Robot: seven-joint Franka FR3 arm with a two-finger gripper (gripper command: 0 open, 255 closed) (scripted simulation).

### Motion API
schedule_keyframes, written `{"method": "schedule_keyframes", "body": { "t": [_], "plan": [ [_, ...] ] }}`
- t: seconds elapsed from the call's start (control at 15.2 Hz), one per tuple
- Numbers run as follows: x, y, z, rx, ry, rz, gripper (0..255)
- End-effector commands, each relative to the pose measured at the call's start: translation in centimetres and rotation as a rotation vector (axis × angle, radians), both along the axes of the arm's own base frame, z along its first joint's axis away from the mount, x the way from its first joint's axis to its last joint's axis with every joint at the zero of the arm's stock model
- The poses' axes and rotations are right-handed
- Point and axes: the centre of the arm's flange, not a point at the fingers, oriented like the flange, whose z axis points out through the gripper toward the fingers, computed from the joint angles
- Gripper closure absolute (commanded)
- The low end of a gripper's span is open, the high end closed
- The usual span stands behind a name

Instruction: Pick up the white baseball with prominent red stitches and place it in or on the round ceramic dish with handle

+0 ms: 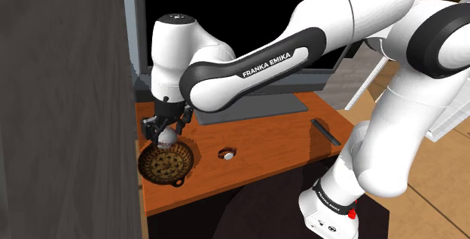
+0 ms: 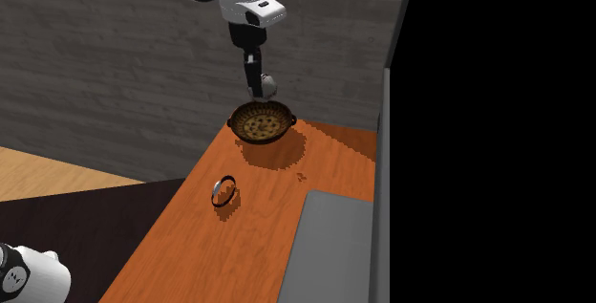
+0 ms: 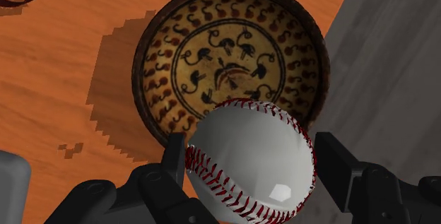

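One glossy baseball (image 3: pixel 251 162) (red-stitched) — in claw (image 3: pixel 253 160) | round patterned dish (image 3: pixel 212 53) beneath

Baseball (image 3: pixel 251 162): white, glossy, red stitches; lifted off the table (image 3: pixel 63 81), above its corner. Dish (image 3: pixel 230 60): round, dark-rimmed, tan inside with dark and red figures, small loop handle; upright on that corner.
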Motion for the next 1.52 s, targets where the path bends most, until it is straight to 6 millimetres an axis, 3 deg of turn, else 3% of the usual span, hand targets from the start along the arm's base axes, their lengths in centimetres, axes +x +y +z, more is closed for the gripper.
{"method": "schedule_keyframes", "body": {
  "t": [0.0, 0.59, 1.12, 1.19, 1.45],
  "plan": [
    [0.0, 0.1, -1.0, 0.0, 0.0, 0.0, 255],
    [0.0, 0.1, -5.7, 0.0, 0.0, 0.0, 255],
    [0.0, 0.1, -6.0, 0.0, 0.0, 0.0, 255],
    [0.0, 0.1, -6.0, 0.0, 0.0, 0.0, 0],
    [0.0, 0.1, -6.0, 0.0, 0.0, 0.0, 0]
  ]
}}
